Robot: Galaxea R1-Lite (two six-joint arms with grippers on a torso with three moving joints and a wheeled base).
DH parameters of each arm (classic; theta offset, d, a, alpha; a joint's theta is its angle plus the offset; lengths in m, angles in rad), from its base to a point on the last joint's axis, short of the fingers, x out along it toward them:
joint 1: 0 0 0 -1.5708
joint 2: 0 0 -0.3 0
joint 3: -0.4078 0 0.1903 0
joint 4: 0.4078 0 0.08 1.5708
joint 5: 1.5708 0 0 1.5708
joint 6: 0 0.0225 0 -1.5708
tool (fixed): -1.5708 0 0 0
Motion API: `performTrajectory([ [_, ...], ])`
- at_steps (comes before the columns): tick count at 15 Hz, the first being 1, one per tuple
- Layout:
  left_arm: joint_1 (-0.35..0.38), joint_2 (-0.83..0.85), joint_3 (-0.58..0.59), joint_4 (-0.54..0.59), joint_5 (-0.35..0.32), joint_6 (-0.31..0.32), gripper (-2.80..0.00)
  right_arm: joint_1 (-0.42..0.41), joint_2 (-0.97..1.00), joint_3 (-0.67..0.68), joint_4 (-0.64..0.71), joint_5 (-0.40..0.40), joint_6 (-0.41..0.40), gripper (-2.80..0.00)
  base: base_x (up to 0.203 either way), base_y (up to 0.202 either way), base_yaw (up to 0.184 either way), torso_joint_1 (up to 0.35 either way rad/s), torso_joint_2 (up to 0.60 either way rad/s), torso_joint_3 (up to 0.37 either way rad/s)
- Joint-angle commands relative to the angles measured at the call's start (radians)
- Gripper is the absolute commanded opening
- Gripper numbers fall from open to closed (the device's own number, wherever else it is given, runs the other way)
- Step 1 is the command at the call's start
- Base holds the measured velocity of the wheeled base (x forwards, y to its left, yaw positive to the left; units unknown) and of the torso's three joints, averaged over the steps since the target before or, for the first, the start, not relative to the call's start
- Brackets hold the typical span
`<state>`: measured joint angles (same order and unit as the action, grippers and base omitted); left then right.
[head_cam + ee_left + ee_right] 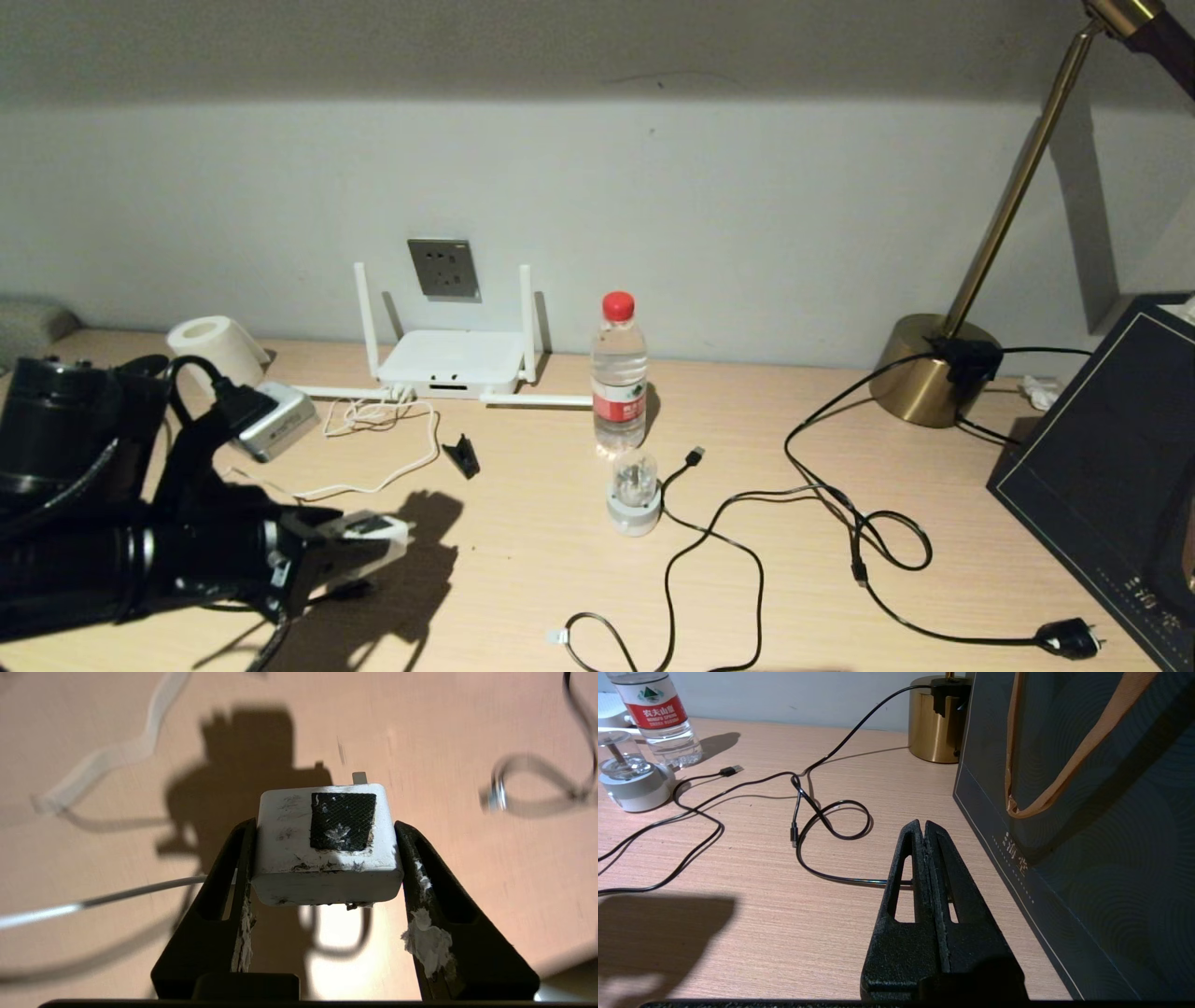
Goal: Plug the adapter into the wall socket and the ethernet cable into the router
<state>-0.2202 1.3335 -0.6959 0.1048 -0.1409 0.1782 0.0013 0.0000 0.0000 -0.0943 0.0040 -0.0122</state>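
Nearest us, our left end effector (pixel 327 858) is clamped on the adapter (pixel 327 847), holding it clear above the counter (pixel 560 560) at the near left, prongs facing away from the wrist toward the right; the block is too cubic to claim a long axis. Its white cord (pixel 392 471) trails back to the router (pixel 453 362). Our right end effector (pixel 924 833) is parked beside a dark bag (pixel 1087 835), closed on nothing. Farther out, the ethernet cable (pixel 719 523) lies loose. At the wall, the wall socket (pixel 443 269) has nothing in it, so we judge both plug-ins remain.
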Motion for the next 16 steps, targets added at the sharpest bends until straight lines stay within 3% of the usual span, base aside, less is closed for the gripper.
performTrajectory([
  [1,-0.006,-0.004,-0.049,0.261,0.001,-0.009,-2.8,0.0,0.002,0.035,-0.001,0.001,0.0,-2.8,0.0,0.0,0.0,0.0,0.0,0.0],
  [6,-0.01,0.161,-0.23,0.451,-0.02,-0.177,-2.8,0.0,0.002,0.035,-0.001,0.001,0.0,-2.8,0.0,0.0,0.0,0.0,0.0,0.0],
  [11,-0.042,0.402,-0.434,0.512,-0.05,-0.214,-2.8,0.0,0.002,0.035,-0.001,0.001,0.0,-2.8,0.0,0.0,0.0,0.0,0.0,0.0],
  [14,-0.089,0.538,-0.573,0.526,-0.044,-0.291,-2.8,0.0,0.002,0.035,-0.001,0.001,0.0,-2.8,0.0,0.0,0.0,0.0,0.0,0.0],
  [16,-0.108,0.608,-0.671,0.579,-0.035,-0.309,-2.8,0.0,0.002,0.035,-0.001,0.001,0.0,-2.8,0.0,0.0,0.0,0.0,0.0,0.0],
])
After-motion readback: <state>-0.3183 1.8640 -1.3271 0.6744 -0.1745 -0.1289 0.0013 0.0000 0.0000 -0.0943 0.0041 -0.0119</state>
